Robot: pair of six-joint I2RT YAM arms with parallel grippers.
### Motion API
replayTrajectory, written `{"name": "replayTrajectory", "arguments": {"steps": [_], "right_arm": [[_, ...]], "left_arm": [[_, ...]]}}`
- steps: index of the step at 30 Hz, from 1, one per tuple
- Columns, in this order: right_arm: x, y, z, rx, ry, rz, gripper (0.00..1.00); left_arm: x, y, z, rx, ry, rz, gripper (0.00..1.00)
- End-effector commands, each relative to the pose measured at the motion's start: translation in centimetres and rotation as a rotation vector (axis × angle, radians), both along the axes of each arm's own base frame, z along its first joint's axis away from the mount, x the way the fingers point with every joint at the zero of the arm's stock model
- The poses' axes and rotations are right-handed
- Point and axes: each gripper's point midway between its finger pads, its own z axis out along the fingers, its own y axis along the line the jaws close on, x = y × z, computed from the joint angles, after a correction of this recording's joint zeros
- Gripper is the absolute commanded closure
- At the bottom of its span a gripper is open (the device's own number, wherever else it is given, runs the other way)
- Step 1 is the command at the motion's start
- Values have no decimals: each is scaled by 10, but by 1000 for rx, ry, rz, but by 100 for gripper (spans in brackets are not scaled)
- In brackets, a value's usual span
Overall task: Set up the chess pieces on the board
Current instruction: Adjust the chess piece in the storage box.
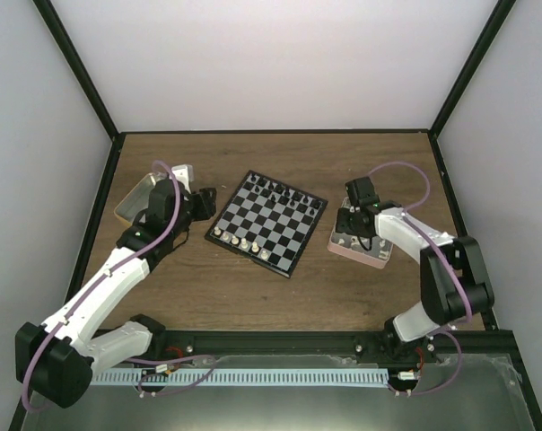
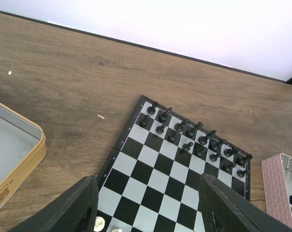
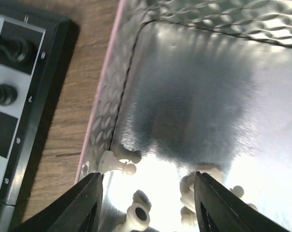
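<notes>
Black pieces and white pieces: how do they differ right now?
The black pieces stand in two rows along the far edge of the board; the white pieces form only a short row at its near edge. The black pieces stand upright; several white pieces lie tipped in the pink tray. Both sets are tiny.

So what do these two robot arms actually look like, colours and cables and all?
They match. The left arm and right arm have white tubular links between chunky black joints. A thin lilac cable loops loosely along each. The left gripper and right gripper are black, each with two plain wedge-shaped fingers; I see no markings.
</notes>
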Motion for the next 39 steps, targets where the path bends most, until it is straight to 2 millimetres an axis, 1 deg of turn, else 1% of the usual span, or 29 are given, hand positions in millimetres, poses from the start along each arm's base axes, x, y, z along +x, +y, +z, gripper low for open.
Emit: {"name": "replayTrajectory", "arguments": {"steps": [1,5,8,11,16,18,22,24,29,32,34,37,39], "right_arm": [[7,13,0,-3,40,126,49],[9,14,-5,-21,46,163,51],[10,15,-13,-32,66,178,52],[13,16,-20,-35,72,190,59],[18,18,-30,-38,82,199,60],[19,17,-35,-43,88,184,61],[28,6,-38,-79,55,104,68],[32,3,-38,-82,36,69,69],[37,-9,-38,-99,11,-37,68],[38,-19,-33,-110,-4,-108,67],[38,-21,-25,-107,-15,-123,66],[32,-19,-14,-92,-10,-114,58],[23,-19,-12,-85,16,-104,52]], "left_arm": [[1,-5,6,7,-33,-42,42],[0,-7,3,2,-34,-56,42],[0,-8,2,0,-33,-59,42],[1,-8,1,3,-30,-60,42],[1,-9,-1,5,-25,-64,42],[1,-9,-2,6,-24,-63,42],[2,-9,-4,10,-20,-62,42],[2,-9,-5,11,-19,-61,42],[3,-9,-6,13,-16,-59,42],[3,-8,-7,17,-16,-56,42],[2,-8,-7,18,-13,-56,42],[2,-7,-7,17,-15,-55,42],[2,-7,-5,14,-18,-55,42]]}}
